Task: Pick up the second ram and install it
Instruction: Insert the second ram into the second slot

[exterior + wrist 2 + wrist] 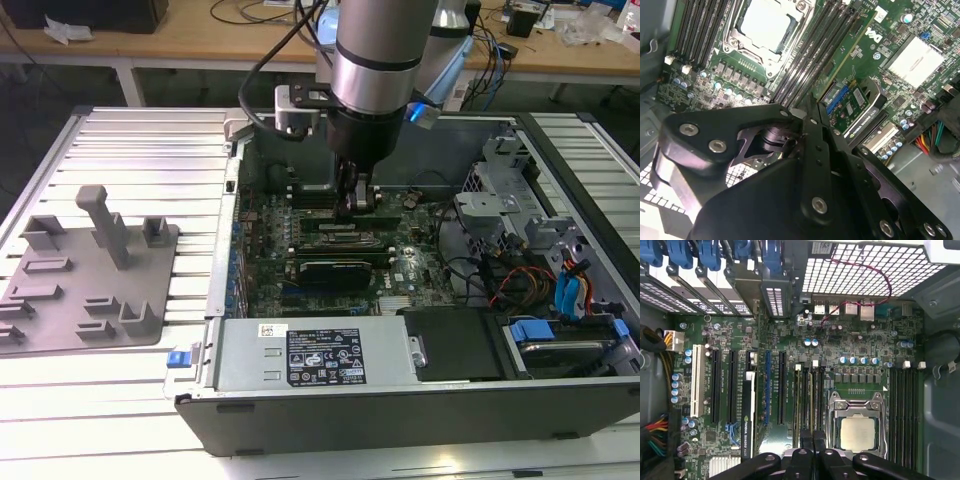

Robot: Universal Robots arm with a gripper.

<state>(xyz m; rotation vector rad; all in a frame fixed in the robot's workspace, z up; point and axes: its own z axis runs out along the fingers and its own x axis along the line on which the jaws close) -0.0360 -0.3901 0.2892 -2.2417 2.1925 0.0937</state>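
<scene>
My gripper reaches down into the open computer case, low over the motherboard. In both wrist views its black fingers stand close together, gripper and gripper alike. They are shut on the second ram, a thin green strip seen edge-on. The stick runs in line with the dark memory slots beside the silver processor. I cannot tell whether it sits fully in its slot.
A grey fixture plate with upright posts lies on the slatted table at the exterior view's left. Inside the case are a power supply, a drive cage with cables, and a small card standing close to the fingers.
</scene>
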